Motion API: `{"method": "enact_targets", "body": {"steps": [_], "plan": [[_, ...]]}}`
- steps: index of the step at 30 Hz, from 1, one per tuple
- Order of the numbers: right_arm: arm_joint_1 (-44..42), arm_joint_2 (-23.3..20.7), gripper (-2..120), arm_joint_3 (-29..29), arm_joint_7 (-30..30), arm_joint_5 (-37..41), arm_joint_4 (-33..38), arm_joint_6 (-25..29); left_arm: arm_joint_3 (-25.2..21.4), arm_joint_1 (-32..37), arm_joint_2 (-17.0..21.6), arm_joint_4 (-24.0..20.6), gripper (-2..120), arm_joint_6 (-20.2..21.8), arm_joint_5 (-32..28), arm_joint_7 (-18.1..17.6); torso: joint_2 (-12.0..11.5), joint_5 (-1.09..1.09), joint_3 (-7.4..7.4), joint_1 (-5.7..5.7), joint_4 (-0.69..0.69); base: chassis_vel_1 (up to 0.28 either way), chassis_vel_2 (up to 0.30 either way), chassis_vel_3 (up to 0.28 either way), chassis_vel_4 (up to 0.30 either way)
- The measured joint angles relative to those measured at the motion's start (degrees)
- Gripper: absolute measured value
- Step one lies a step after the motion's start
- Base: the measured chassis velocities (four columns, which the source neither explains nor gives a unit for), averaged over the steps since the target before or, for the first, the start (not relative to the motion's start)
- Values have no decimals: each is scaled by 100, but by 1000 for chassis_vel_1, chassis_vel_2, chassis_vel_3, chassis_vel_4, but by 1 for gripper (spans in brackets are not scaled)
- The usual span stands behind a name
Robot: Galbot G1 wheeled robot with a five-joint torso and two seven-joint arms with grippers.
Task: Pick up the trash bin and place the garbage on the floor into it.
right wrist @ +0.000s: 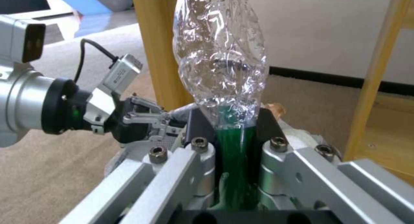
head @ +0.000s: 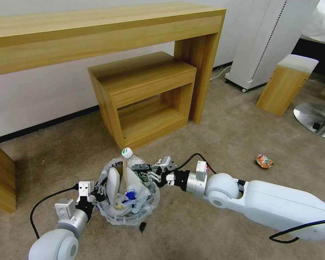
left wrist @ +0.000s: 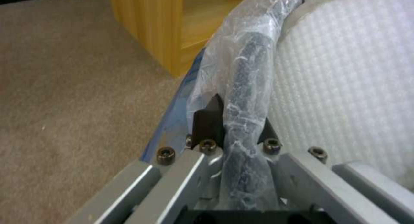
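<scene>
The right gripper [right wrist: 235, 133] is clamping the green-labelled bottle [right wrist: 220, 56] by its green band, above the trash bin [head: 148, 207]; the bottle's long axis is running upright, white cap [head: 126, 152] topmost. The right arm is reaching in low from the right. The left gripper [left wrist: 235, 133] is pinching the bin's bagged rim [left wrist: 250, 75], its arm coming in low from the left. A crushed can [head: 264, 161] is lying on the carpet [head: 206, 231].

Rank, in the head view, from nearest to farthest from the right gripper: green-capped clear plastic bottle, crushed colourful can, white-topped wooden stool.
1. Green-capped clear plastic bottle: in the right gripper, over the bin.
2. Crushed colourful can: carpet, robot's right.
3. White-topped wooden stool: far right.
</scene>
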Motion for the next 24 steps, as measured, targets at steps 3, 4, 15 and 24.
{"method": "enact_targets", "body": {"steps": [3,4,15,24], "plan": [[-55,-74,9,67,0,6,-9,12,26,-114,240,164,3,-72,-87,41,0,0,0,0,0,0,0,0,0],[-55,-74,9,67,0,6,-9,12,26,-114,240,164,3,-72,-87,41,0,0,0,0,0,0,0,0,0],[-302,23,9,75,195,42,-155,-75,24,-147,565,130,3,-88,-263,58,0,1,-1,0,0,0,0,0,0],[69,687,9,-603,351,176,-511,-132,17,-20,548,-194,3,-40,-267,37,0,0,0,0,1,0,0,0,0]]}}
